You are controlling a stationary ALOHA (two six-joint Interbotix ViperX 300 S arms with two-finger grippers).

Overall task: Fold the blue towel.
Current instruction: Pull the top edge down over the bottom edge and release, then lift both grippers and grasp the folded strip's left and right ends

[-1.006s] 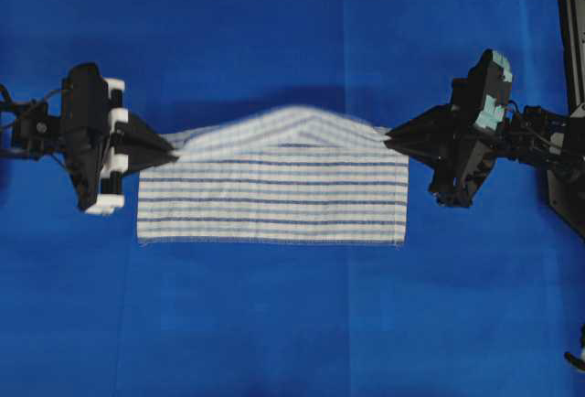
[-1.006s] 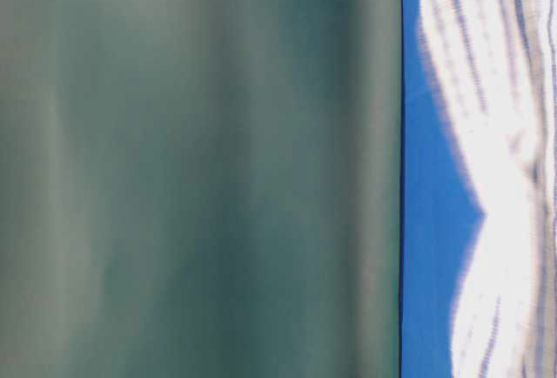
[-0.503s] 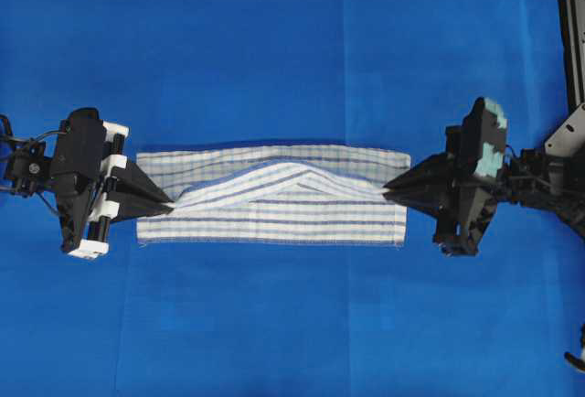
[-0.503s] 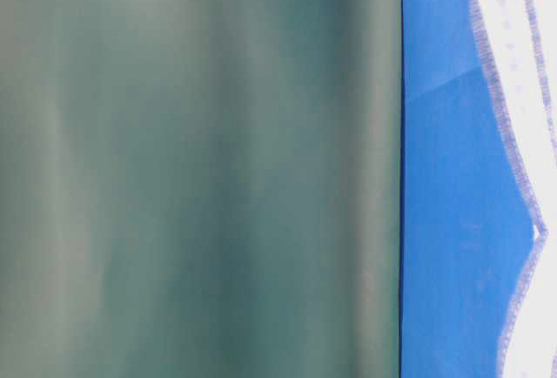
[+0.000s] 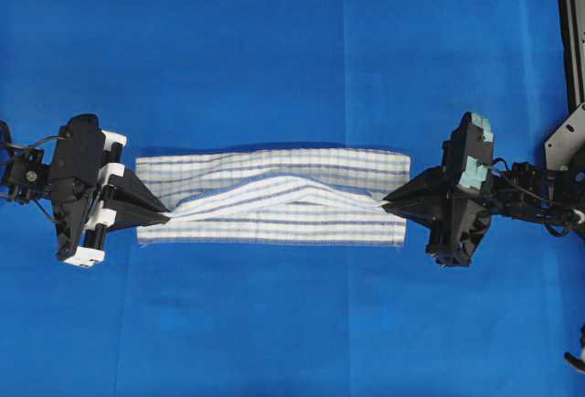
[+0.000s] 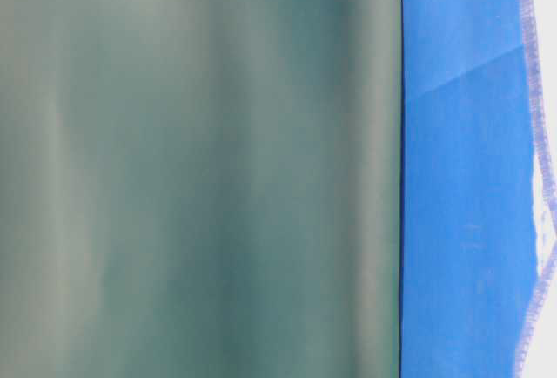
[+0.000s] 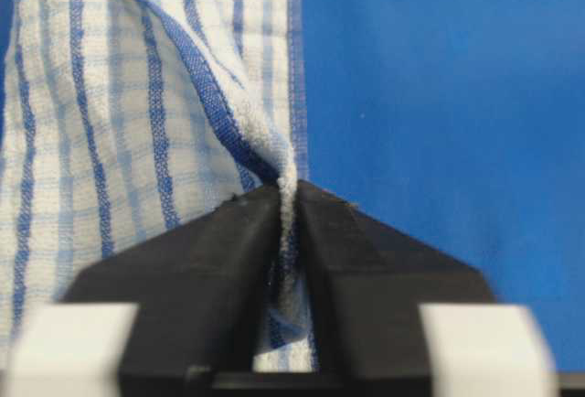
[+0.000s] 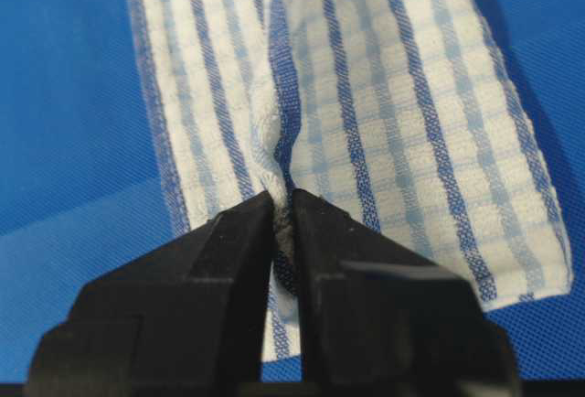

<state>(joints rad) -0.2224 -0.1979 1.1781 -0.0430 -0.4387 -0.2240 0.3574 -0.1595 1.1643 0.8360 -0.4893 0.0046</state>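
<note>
Blue-striped white towel [image 5: 274, 198] flat on the counter [image 5: 274, 49], folded into a long band, a raised ridge of cloth running end to end between the two arms. Left end pinched — left pincer [image 5: 167, 217] clamped on a gathered corner, cloth visibly squeezed between its black fingers [image 7: 228, 260]. Right end likewise — right pincer [image 5: 388, 203] clamped on the towel's bunched edge. From table level, only a hemmed edge in sight, beside a blurred green surface [image 6: 200, 169].

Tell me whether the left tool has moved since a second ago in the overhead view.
Yes. The left tool has shifted toward the bottom of the overhead view, carrying its pinched edge of the blue-striped white towel down toward the towel's lower hem, which stayed put.
</note>
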